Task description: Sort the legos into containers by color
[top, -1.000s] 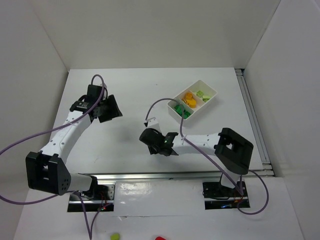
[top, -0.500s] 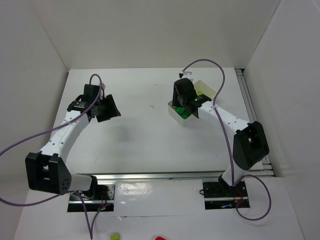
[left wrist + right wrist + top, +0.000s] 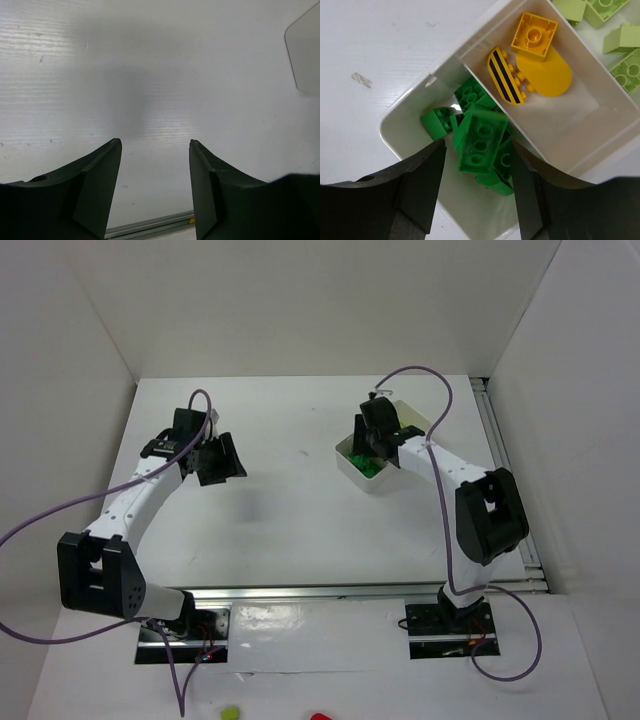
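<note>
The white compartment tray sits askew near the far right corner of the table. The right gripper hangs directly over the tray's end compartment, the one facing the table's middle. Its fingers stand well apart, and a dark green brick shows between them. The brick looks blurred and seems clear of both pads, so I judge it loose rather than gripped (the blur makes contact on the right side hard to rule out).

Its long axis runs roughly along the finger blades, tipped a little, so the fingers flank its narrow side. Beneath it lies a heap of dark green bricks, the same colour.

Across the inner wall, the middle compartment holds the yellow pieces: a square brick, a striped rounded piece and a flat rounded plate. Light green bricks fill the end beyond.

The deciding relation is vertical. The brick lies straight below the spread fingers and on the correct side of the wall, so the sensible next move is probably a plain lift away with the fingers kept apart.

The left gripper is also spread and holds nothing. It hovers over bare table towards the left edge, well apart from the tray, so the right arm is far the nearer.
</note>
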Robot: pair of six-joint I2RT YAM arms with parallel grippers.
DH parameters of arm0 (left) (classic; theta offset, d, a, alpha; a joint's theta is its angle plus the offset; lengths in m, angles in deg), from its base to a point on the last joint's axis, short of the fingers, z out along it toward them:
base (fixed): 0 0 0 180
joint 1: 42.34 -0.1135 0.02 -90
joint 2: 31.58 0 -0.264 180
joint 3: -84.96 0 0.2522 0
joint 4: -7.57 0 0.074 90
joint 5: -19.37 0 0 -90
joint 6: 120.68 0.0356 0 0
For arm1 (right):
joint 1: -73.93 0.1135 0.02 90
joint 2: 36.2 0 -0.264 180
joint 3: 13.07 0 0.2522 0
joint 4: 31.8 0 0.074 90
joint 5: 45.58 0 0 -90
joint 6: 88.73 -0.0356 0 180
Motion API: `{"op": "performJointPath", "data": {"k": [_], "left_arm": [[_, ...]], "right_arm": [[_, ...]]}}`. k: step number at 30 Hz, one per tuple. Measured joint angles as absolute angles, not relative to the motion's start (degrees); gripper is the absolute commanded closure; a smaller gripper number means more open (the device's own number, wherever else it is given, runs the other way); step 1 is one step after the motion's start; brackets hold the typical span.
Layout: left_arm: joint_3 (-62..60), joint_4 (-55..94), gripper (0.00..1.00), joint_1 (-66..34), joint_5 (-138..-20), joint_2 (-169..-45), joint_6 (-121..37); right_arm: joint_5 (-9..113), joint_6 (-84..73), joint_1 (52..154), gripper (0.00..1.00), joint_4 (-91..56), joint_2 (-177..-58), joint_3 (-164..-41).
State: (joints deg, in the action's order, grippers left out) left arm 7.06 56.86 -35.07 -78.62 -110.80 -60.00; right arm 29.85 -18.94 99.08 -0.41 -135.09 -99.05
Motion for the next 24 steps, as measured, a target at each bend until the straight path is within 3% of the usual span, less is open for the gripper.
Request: {"op": "performJointPath", "data": {"k": [3, 5, 10, 18, 24], "left_arm": [[7.06, 56.86, 0.34, -35.07, -79.08, -111.00, -59.43], [7.06, 56.77, 0.34, -35.07, -79.29, -111.00, -59.30], [6.95, 56.75, 0.34, -35.07, -79.38, -111.00, -59.23], [6.69, 56.64, 0.34, -35.07, -79.69, -111.00, -59.19], [6.69, 56.40, 0.34, -35.07, -79.97, -110.12, -59.19]], "right_arm": [[29.89, -18.85, 99.08, 0.37, -0.39, -135.11, -98.66], [29.43, -18.96, 99.08, 0.31, -0.39, -134.96, -98.62], [23.16, -21.00, 98.88, 0.00, 0.98, -130.56, -98.18], [2.55, -34.74, 91.10, 0.00, 6.49, -115.16, -94.64], [-3.46, -43.25, 88.41, 0.01, 13.92, -111.55, -90.20]]}}
